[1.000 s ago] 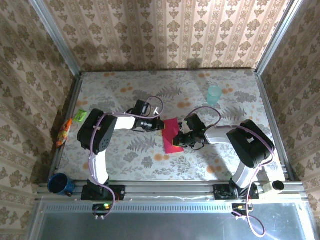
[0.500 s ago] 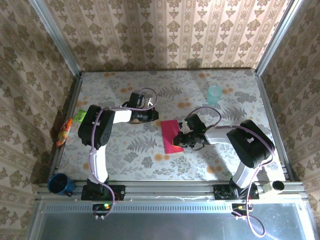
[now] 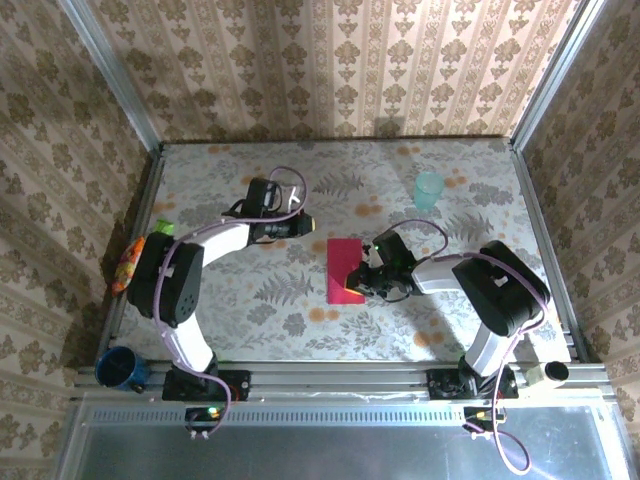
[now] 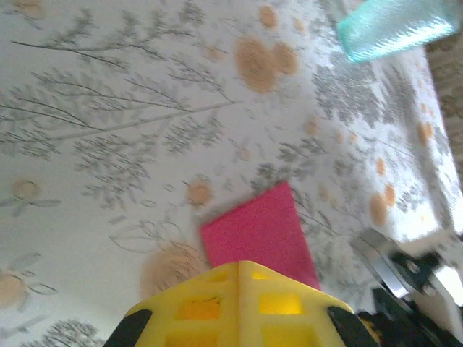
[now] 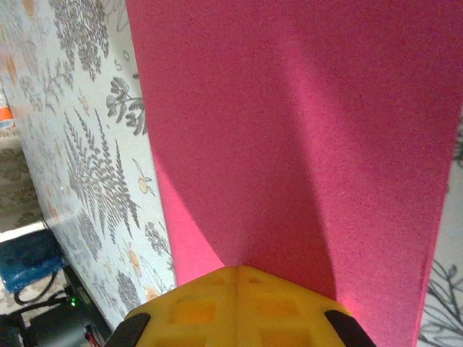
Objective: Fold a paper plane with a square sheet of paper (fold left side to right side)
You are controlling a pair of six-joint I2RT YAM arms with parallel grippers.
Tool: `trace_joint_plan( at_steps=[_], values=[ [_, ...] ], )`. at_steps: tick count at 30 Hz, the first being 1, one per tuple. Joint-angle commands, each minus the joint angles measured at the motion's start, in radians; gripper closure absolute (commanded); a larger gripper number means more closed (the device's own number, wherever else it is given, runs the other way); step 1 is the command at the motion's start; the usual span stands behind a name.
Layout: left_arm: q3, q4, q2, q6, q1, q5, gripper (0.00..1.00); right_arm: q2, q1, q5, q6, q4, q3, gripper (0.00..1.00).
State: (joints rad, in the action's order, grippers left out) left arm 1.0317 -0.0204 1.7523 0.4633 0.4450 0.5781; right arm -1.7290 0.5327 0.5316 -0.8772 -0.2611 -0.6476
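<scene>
From above, the thin, matte magenta-red square sheet of paper (image 3: 343, 270) lies flat near the middle of the leaf-patterned white table (image 3: 250, 310), showing as a rectangle taller than it is wide (its long edges run toward 12 o'clock). The left gripper (image 3: 302, 226) hangs off the sheet at about its 10 o'clock, apart from it, with its yellow fingers pressed together on nothing. The right gripper (image 3: 362, 279) sits at the sheet's 4 o'clock edge, its fingers likewise together, not clamped around the paper. A pale teal translucent plastic cup (image 3: 429, 189) stands well apart at the sheet's 1 o'clock, a dark blue mug (image 3: 120, 368) rests at the table's 7 o'clock corner, and a small orange packet (image 3: 127, 263) and a small green packet (image 3: 163, 229) lie at the 9 o'clock edge. In the left wrist view, the left gripper (image 4: 239, 264) shows its two yellow fingers meeting in a closed wedge at 6 o'clock, with the sheet (image 4: 259, 231) just beyond the tips on the table and the cup (image 4: 394, 25) at 1 o'clock. In the right wrist view, the right gripper (image 5: 237, 269) is closed to a point directly over the sheet (image 5: 289, 123); whether the tip presses the paper or rides just above it I cannot tell. The mug (image 5: 27, 262) sits at 8 o'clock.
</scene>
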Motion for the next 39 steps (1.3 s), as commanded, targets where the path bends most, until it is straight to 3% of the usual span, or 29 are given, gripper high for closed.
trace_joint_plan(
  at_steps=[1,9,24,30,34,39],
  values=[
    [-0.068,-0.015,-0.012,0.046,0.063,0.049,1.0,-0.076,-0.003,-0.116,-0.041,0.061,0.029,1.0],
    [-0.095,-0.066,0.054,0.099,0.159,0.029,1.0,-0.076,-0.003,-0.121,-0.015,0.102,0.011,1.0],
    [-0.105,-0.078,0.146,0.108,0.173,-0.032,1.0,-0.049,-0.004,-0.083,-0.015,0.089,-0.009,0.98],
    [-0.137,-0.082,0.148,0.112,0.193,-0.047,1.0,0.025,-0.02,-0.029,-0.039,0.081,-0.09,0.87],
    [-0.149,-0.094,0.146,0.124,0.203,-0.05,1.0,0.111,-0.061,-0.043,0.032,0.228,-0.119,0.74],
    [-0.153,-0.097,0.145,0.127,0.207,-0.048,1.0,0.201,-0.126,-0.055,0.128,0.382,-0.083,0.65]
  ],
)
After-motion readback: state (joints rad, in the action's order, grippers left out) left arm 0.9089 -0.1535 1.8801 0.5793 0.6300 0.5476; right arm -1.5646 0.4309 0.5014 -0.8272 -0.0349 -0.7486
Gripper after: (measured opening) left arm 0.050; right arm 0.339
